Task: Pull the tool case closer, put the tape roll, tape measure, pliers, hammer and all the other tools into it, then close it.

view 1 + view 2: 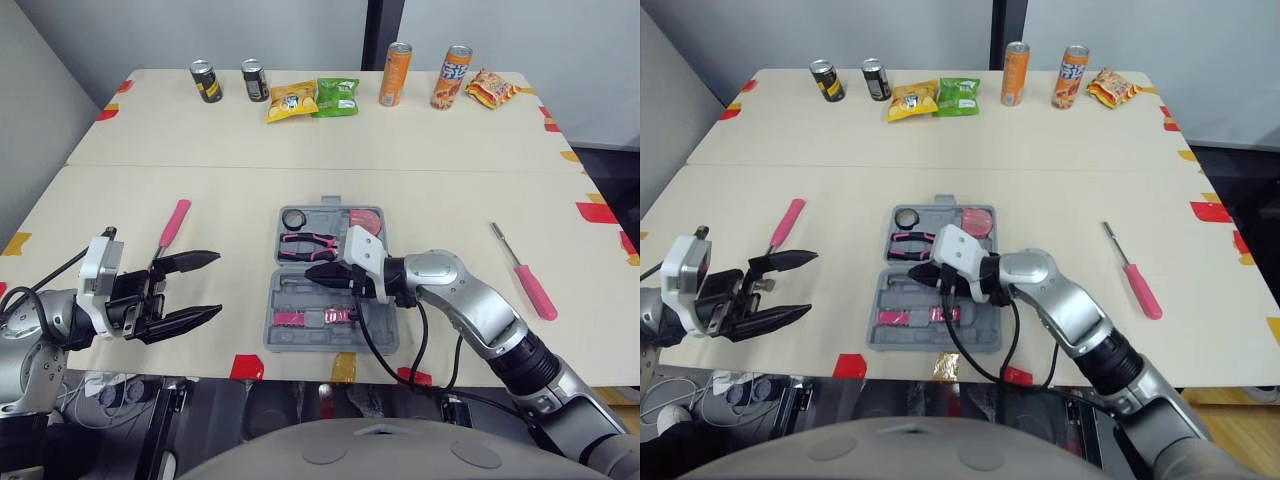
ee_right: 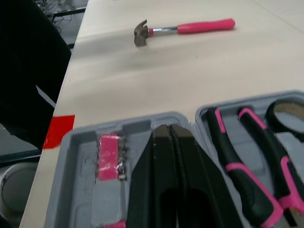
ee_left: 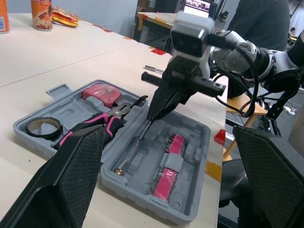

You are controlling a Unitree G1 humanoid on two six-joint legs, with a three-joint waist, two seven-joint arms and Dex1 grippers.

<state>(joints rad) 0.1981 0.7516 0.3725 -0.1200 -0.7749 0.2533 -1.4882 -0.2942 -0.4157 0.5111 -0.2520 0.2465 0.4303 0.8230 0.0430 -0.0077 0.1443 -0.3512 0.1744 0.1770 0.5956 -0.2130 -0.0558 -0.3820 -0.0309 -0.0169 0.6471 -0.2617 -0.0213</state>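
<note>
The grey plastic tool case (image 1: 300, 343) lay open at the front middle of the pale desk (image 1: 450, 190), both halves flat. In its far half sat the black tape roll (image 1: 295, 218) at the left corner, the pink tape measure (image 1: 365, 217) at the right corner, and the pink-and-black pliers (image 1: 308, 245) just nearer than the roll. The right tool (image 1: 313, 272) hung over the middle of the case, close beside the pliers, its two black fingers pressed together and pointing toward the robot's left. Their tips met the end of a thin metal shaft (image 3: 135, 151) lying in a groove of the near half, though whether they pinched it could not be told. Pink bit holders (image 3: 167, 176) sat in that same half, closer to the desk's front edge. The left tool (image 1: 215, 285) hovered above the desk's front left, well apart from the case, its fingers spread wide with nothing between them. The pink-handled hammer (image 1: 174, 222) lay on the bare desk just beyond that tool, outside the case to its left. A pink-handled screwdriver (image 1: 530, 280) lay on the desk well to the right of the case.
</note>
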